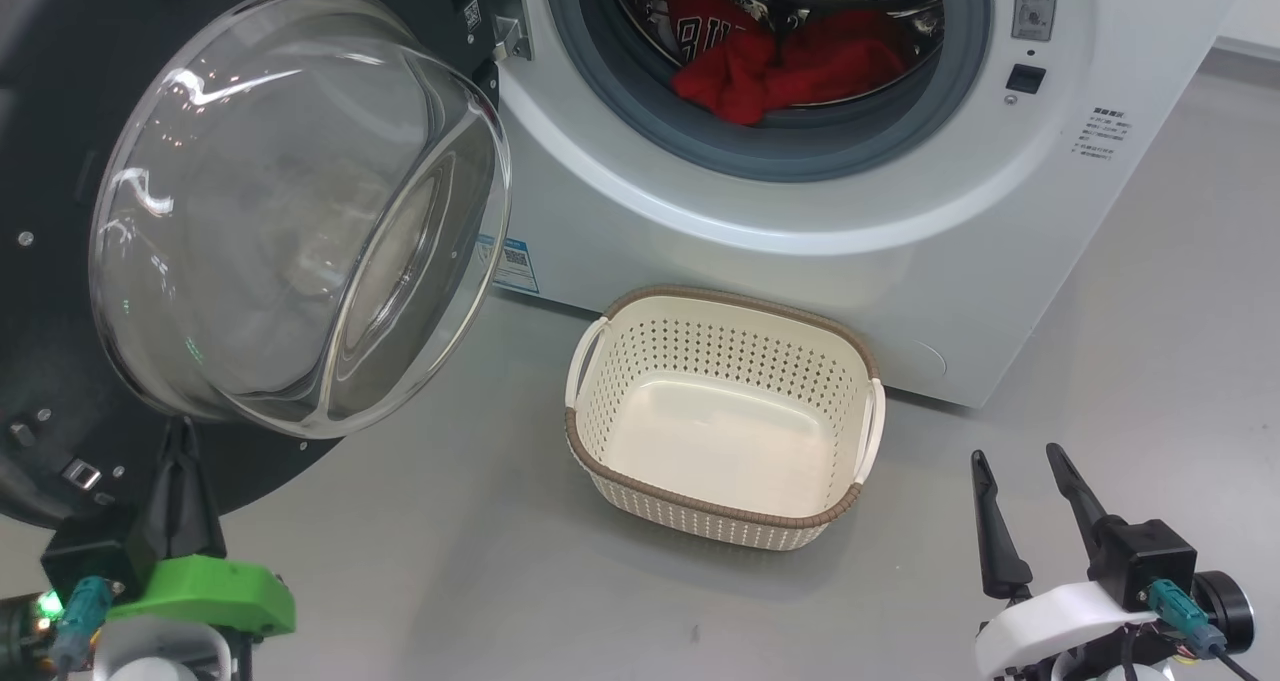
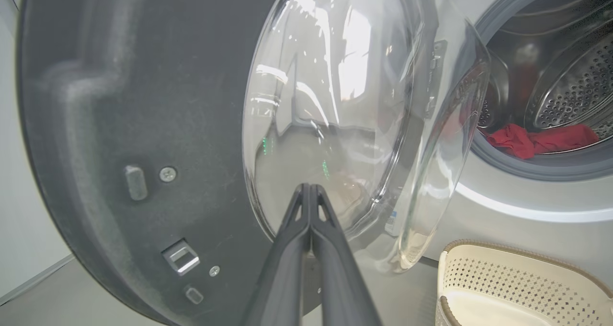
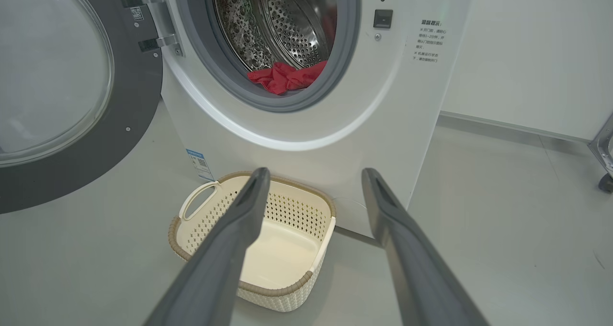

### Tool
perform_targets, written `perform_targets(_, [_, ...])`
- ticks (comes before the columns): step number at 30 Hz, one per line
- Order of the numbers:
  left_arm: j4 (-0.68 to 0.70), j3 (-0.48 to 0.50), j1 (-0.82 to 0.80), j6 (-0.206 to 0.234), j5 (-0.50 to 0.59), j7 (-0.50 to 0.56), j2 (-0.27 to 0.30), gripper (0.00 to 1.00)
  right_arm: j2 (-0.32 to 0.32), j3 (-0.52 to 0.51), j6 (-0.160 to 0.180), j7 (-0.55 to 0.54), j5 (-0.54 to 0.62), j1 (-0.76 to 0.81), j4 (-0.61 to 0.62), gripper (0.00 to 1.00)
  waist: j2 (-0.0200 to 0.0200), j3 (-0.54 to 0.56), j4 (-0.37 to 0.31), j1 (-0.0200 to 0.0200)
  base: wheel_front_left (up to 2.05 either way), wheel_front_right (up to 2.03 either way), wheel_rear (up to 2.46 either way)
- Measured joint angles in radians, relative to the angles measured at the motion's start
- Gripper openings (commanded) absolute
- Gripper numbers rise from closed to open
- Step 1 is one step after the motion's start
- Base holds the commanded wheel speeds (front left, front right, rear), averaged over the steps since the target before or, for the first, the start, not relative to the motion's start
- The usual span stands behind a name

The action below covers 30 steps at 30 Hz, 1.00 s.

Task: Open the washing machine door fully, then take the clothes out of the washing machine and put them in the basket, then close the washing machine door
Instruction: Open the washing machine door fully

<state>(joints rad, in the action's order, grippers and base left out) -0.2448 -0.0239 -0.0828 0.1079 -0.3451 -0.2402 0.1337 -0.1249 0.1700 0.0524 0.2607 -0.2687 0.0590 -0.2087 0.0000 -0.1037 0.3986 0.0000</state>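
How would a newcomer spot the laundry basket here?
Find the big white front-loading washing machine, its round black door swung open. On the grey floor before it sits a small cream perforated plastic basket. It alone has a brown woven-look rim and side handles.

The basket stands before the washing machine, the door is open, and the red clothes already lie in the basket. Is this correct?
One point is wrong: the basket is empty. The head view shows the red clothes inside the washing machine. The basket does stand before the machine, and the door is open.
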Motion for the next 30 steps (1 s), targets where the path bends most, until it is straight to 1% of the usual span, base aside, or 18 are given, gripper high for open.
perform_targets(2, [0.017, -0.018, 0.019, -0.005, 0.008, 0.000, -0.003, 0.00, 0.002, 0.001, 0.000, 0.000, 0.000, 0.000, -0.002, 1.00, 0.0000, 0.004, -0.003, 0.0000, 0.00, 0.00, 0.00])
perform_targets(3, [0.025, -0.027, 0.029, -0.016, 0.009, 0.000, -0.008, 0.00, 0.004, 0.003, 0.000, 0.000, 0.000, 0.000, -0.002, 1.00, 0.0000, 0.006, -0.004, 0.0000, 0.00, 0.00, 0.00])
perform_targets(5, [0.036, -0.050, 0.046, -0.026, 0.012, 0.000, -0.025, 0.00, 0.008, 0.005, -0.007, 0.000, 0.000, 0.000, -0.004, 1.00, 0.0000, 0.009, -0.009, 0.0000, 0.00, 0.00, 0.00])
perform_targets(7, [0.051, -0.073, 0.059, -0.030, 0.012, 0.000, -0.037, 0.00, 0.013, 0.005, -0.007, 0.000, 0.000, 0.000, -0.004, 1.00, 0.0000, 0.013, -0.014, 0.0000, 0.00, 0.00, 0.00])
perform_targets(10, [0.069, -0.108, 0.071, -0.044, 0.022, 0.000, -0.044, 0.00, 0.016, 0.007, -0.007, 0.000, 0.001, 0.000, -0.007, 1.00, 0.0000, 0.019, -0.023, 0.0000, 0.00, 0.00, 0.00])
perform_targets(11, [0.074, -0.120, 0.074, -0.050, 0.025, 0.001, -0.044, 0.07, 0.016, 0.008, -0.007, 0.000, 0.008, 0.000, -0.008, 1.00, 0.0000, 0.021, -0.026, 0.0000, 0.00, 0.00, 0.00])
perform_targets(12, [0.078, -0.130, 0.079, -0.058, 0.025, 0.002, -0.046, 0.22, 0.016, 0.011, -0.007, 0.000, 0.011, 0.000, -0.009, 1.00, 0.0000, 0.023, -0.030, 0.0000, 0.00, 0.00, 0.00])
perform_targets(13, [0.078, -0.130, 0.079, -0.058, 0.025, 0.002, -0.046, 0.33, 0.016, 0.011, -0.007, 0.000, 0.011, 0.000, -0.009, 1.00, 0.0000, 0.023, -0.030, 0.0000, 0.00, 0.00, 0.00])
perform_targets(15, [0.086, -0.145, 0.090, -0.060, 0.029, 0.003, -0.047, 0.50, 0.019, 0.014, -0.007, 0.000, 0.016, 0.000, -0.009, 1.00, 0.0000, 0.025, -0.039, 0.0000, 0.00, 0.00, 0.00])
perform_targets(16, [0.091, -0.149, 0.094, -0.061, 0.030, 0.003, -0.048, 0.69, 0.020, 0.014, -0.007, 0.000, 0.016, 0.000, -0.009, 1.00, 0.0000, 0.026, -0.044, 0.0000, 0.00, 0.00, 0.00])
perform_targets(17, [0.095, -0.153, 0.094, -0.061, 0.030, 0.007, -0.048, 1.00, 0.022, 0.014, -0.007, 0.000, 0.016, 0.000, -0.009, 1.00, 0.0000, 0.027, -0.049, 0.0000, 0.00, 0.00, 0.00])
perform_targets(22, [0.108, -0.173, 0.106, -0.062, 0.030, 0.024, -0.052, 1.00, 0.026, 0.019, -0.007, 0.000, 0.017, 0.000, -0.008, 1.00, 0.0000, 0.030, -0.079, 0.0000, 0.00, 0.00, 0.00])
perform_targets(30, [0.126, -0.174, 0.115, -0.060, 0.030, 0.028, -0.054, 1.00, 0.032, 0.020, -0.007, 0.000, 0.022, -0.007, -0.001, 1.00, 0.0000, 0.035, -0.142, 0.0000, 0.00, 0.00, 0.00])
